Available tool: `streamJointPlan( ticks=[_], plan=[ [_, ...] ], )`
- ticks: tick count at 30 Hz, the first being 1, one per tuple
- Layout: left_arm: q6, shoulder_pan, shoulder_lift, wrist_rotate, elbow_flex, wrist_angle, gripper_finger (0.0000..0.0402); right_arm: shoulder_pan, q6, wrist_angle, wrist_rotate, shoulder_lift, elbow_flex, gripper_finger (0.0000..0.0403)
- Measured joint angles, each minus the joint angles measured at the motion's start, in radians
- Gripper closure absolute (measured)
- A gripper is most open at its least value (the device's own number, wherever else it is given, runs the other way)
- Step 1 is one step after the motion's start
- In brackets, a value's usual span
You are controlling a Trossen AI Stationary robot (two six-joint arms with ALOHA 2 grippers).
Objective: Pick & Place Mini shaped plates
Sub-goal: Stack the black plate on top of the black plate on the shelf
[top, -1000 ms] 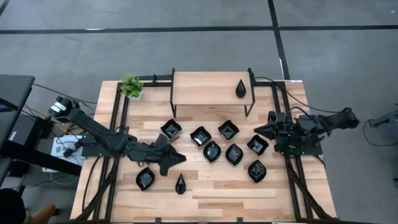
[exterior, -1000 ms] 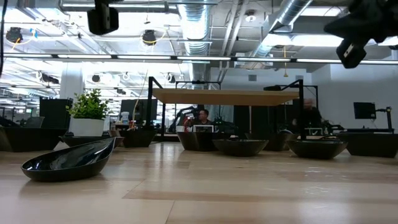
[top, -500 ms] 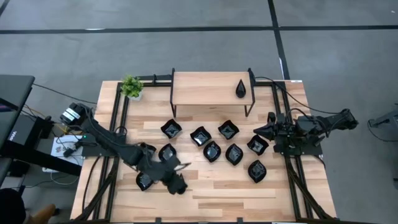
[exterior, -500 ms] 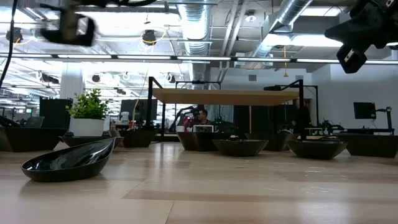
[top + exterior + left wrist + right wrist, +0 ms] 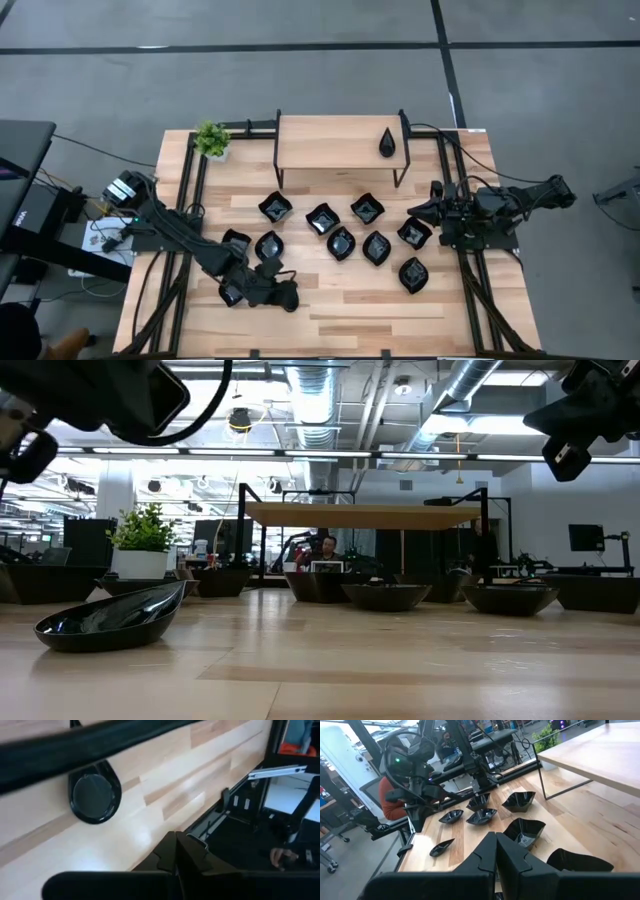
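- Item: teardrop plate [image 5: 94, 795]. It lies flat on the surface [image 5: 350, 310], well out in front of the raised shelf [image 5: 340, 143] and towards the shelf's left end.
- Left arm [image 5: 180, 230]: reaches to that spot, well forward of the shelf. The left jaws are closed tip to tip. In the wrist view the plate sits apart from them, so nothing appears to be held.
- Right arm [image 5: 500, 205]: waits off the shelf's right end, with the right jaws closed and empty.
- Step in hand, as judged: taking up the teardrop plate.
- Method advised:
  - Part the jaws before going down.
  - Set one finger inside the rim and one outside.
  - Close on the rim wall, not on the flat floor of the plate.
  - Lift straight up, because a glossy rim is likely to slip if pinched at a slant.
- Caution: another plate [image 5: 232, 292] lies just beside the left arm, so keep the approach clear of it.
- Stock, plates [image 5: 341, 243]:
  - They are small, shallow, glossy and black, with wavy-edged squares and leaf shapes among them.
  - They are grouped loosely in front of the shelf, mostly apart from each other.
  - One more teardrop [image 5: 388, 142] rests on the shelf top near its right end.
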Motion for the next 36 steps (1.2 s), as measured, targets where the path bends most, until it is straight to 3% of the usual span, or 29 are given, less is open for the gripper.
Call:
streamJointPlan(
  ticks=[7,11,18,27,36],
  plan=[
    [0.067,0.004,-0.038,-0.059,0.0,0.016,0.0385,0.0,0.0,-0.001,0.0,0.0,0.0,0.0401],
    [0.02,0.02,-0.044,-0.009,0.0,0.005,0.039,0.0,0.001,-0.001,0.0,0.0,0.0,0.0401],
    [-0.113,0.02,-0.043,-0.029,0.011,-0.15,0.0395,0.0,0.001,-0.005,0.0,0.0,0.0,0.0401],
    [-0.124,0.034,0.025,-0.073,0.249,-0.586,0.0396,0.0,0.01,-0.004,0.0,0.0,0.0,0.0401],
    [-0.116,0.07,0.067,0.006,0.248,-0.597,0.0394,-0.001,0.01,-0.006,0.0,0.0,0.0,0.0401]
  ],
)
